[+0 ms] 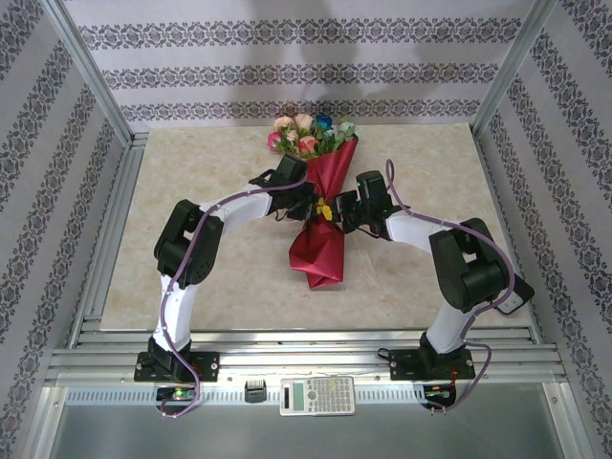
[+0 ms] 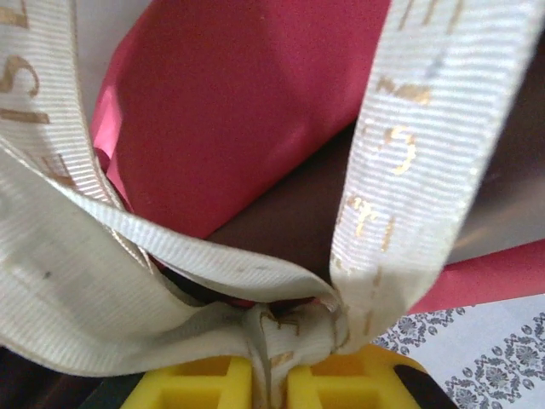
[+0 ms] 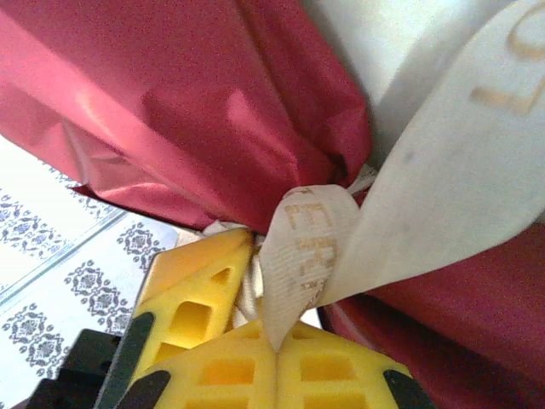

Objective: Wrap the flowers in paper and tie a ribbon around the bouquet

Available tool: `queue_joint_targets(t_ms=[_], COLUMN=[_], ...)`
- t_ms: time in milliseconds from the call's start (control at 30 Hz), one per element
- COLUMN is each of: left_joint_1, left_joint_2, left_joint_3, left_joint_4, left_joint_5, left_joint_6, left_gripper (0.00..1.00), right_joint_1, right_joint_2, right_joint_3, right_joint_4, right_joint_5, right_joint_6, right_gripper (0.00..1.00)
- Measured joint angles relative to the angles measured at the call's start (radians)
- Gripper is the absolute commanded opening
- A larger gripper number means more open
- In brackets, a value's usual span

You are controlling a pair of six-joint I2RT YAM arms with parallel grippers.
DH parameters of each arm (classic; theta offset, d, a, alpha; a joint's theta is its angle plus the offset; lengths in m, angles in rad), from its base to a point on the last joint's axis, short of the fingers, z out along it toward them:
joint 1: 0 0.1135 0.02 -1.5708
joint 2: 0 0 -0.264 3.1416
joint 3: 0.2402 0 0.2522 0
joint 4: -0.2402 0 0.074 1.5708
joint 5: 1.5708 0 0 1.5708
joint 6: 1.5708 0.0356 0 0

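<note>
- Bouquet (image 1: 322, 215), seen from the overhead view, lies on the surface (image 1: 191, 258) squarely between the two sets of jaws, which meet at its narrow waist. The flowers (image 1: 311, 134) sit beyond both sets, at the far end. The paper (image 1: 318, 253) tail runs back behind them toward the arm bases. From up here I cannot tell how far either set is closed.
- Step, as I judge it: the wrapping is done and the tie is in hand. The ribbon already goes round the waist and a knot has formed there, though it does not look snug yet.
- Left wrist view: the left jaws are pinched together on the ribbon (image 2: 409, 153). The yellow fingers (image 2: 200, 383) nearly touch, with the strand squeezed in the slit between them. The bunched knot (image 2: 289, 328) sits just ahead of the tips and touches them. Two bands fan up and away from it, one to each side, across the red paper (image 2: 247, 111) behind.
- Right wrist view: the right jaws are clamped on the ribbon (image 3: 443, 187) as well. The fingers (image 3: 341, 375) are closed with a folded end trapped between them. The gathered paper (image 3: 170, 128) presses in just above the tips, and the knot (image 3: 306, 247) sits right ahead of them.
- Next move, in my view, calls for both grips to hold firm and draw apart evenly, away from the waist. That should seat the knot without the strand slipping free or the paper being crushed.
</note>
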Motion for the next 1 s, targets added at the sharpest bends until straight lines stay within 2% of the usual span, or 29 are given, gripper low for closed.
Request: queue_joint_targets(t_ms=[67,333,1000], left_joint_1=[0.000,-0.001,-0.038], left_joint_2=[0.000,-0.015,-0.080], left_joint_3=[-0.001,-0.083,-0.430], left_joint_4=[0.002,0.129,0.727], left_joint_5=[0.000,-0.001,-0.132], left_joint_6=[0.001,-0.008,-0.072], left_gripper=[0.00,0.00,0.00], right_joint_1=[0.000,0.000,-0.003], right_joint_2=[-0.003,-0.021,-0.002], right_joint_3=[-0.012,-0.048,-0.077], right_joint_4=[0.009,0.050,0.114], right_joint_5=[0.000,0.004,-0.049], right_joint_6=[0.001,0.020,0.080], right_gripper=[0.00,0.00,0.00])
